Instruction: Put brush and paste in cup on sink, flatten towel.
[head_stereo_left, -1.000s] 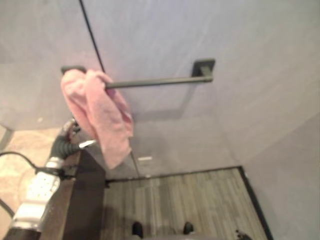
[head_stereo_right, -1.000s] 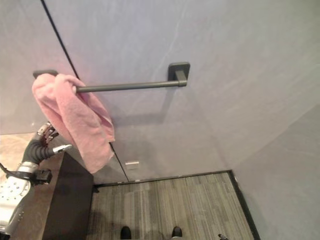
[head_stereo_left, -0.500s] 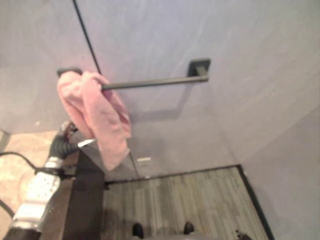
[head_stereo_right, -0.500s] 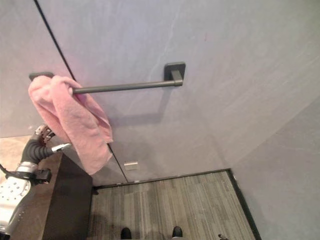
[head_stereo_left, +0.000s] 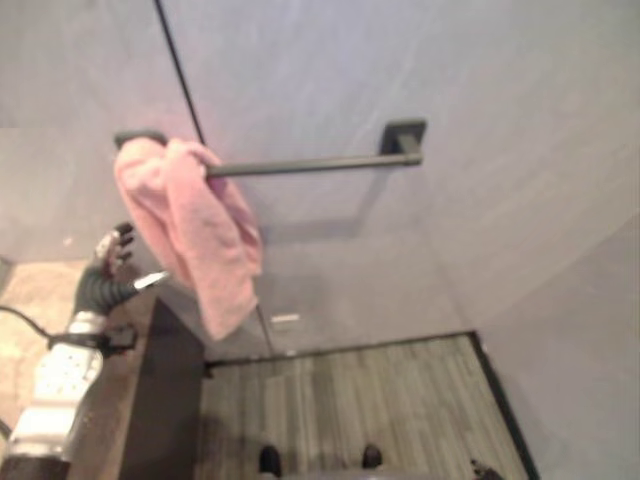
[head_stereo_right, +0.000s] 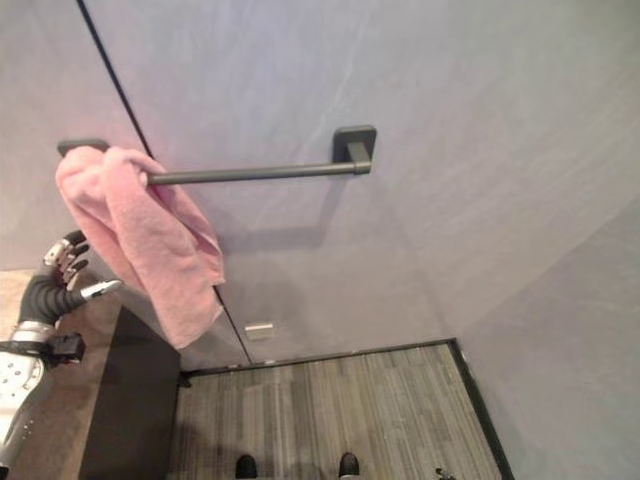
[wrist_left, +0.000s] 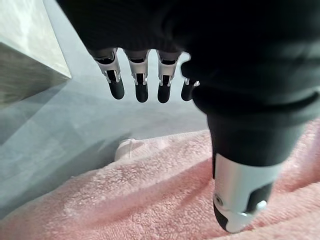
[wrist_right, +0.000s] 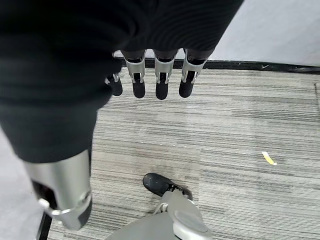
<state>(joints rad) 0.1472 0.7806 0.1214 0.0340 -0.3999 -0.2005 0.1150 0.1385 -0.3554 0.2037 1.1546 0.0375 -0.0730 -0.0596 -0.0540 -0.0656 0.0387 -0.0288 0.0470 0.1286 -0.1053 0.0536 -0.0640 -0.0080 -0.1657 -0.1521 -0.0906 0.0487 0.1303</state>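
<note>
A pink towel (head_stereo_left: 190, 230) hangs bunched in a thick fold over the left end of a dark towel bar (head_stereo_left: 310, 163) on the grey wall. My left hand (head_stereo_left: 112, 262) is raised just left of the towel's lower half, apart from it, open with relaxed fingers. In the left wrist view its fingers (wrist_left: 141, 85) point at the wall and the pink towel (wrist_left: 150, 200) lies close under the thumb. My right hand (wrist_right: 157, 80) hangs open over the striped floor and holds nothing.
A dark cabinet side (head_stereo_left: 165, 400) with a beige counter top (head_stereo_left: 40, 300) stands below my left arm. Grey striped floor (head_stereo_left: 350, 400) runs to the wall. A small white plate (head_stereo_left: 285, 320) sits low on the wall. A yellow scrap (wrist_right: 269, 158) lies on the floor.
My left hand has moved left and slightly up, away from the towel's lower edge. The towel hangs as before.
</note>
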